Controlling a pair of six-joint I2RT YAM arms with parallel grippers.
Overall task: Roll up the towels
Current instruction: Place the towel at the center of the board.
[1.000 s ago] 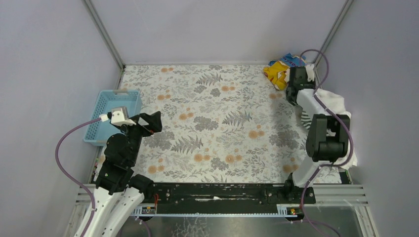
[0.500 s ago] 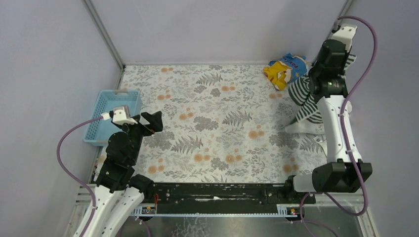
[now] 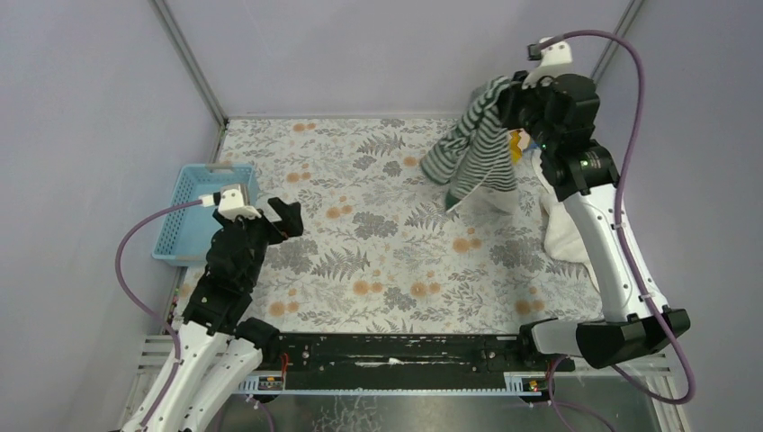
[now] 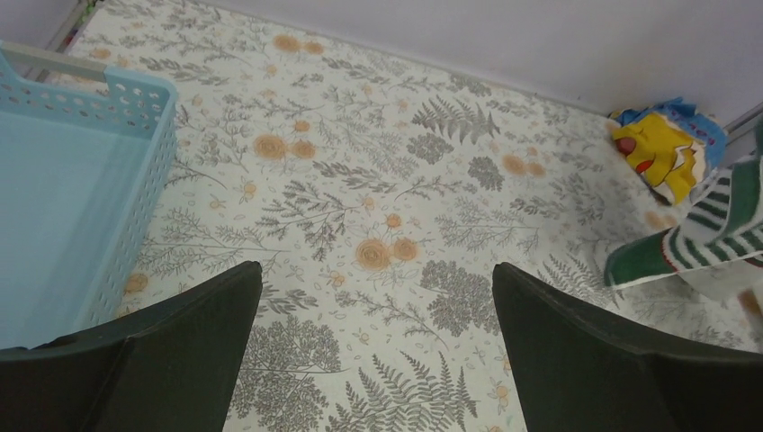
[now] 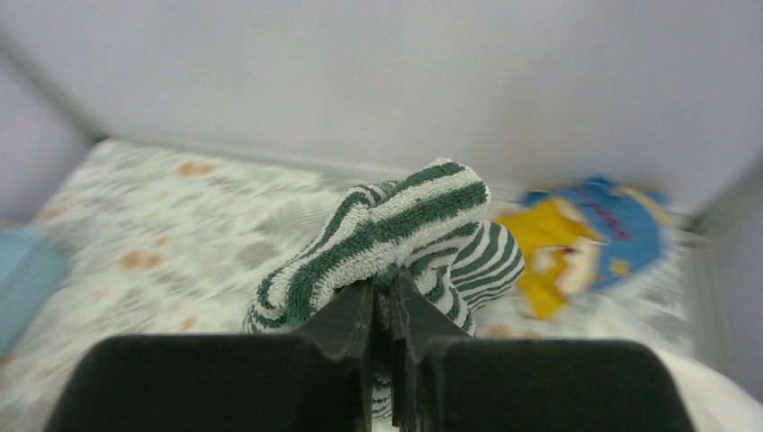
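Right gripper (image 5: 382,292) tight on striped towel (image 5: 405,216) — left gripper (image 4: 373,270) wide open — lettering on printed cloth (image 5: 585,238) blurred.

The right hand (image 5: 382,292) sits high (pinched tight), left hand (image 3: 283,219) low, spread wide.

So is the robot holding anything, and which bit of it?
Yes. The right gripper pinches the striped towel by a bunched fold at its top, and the rest hangs down. The left gripper is open and holds nothing.
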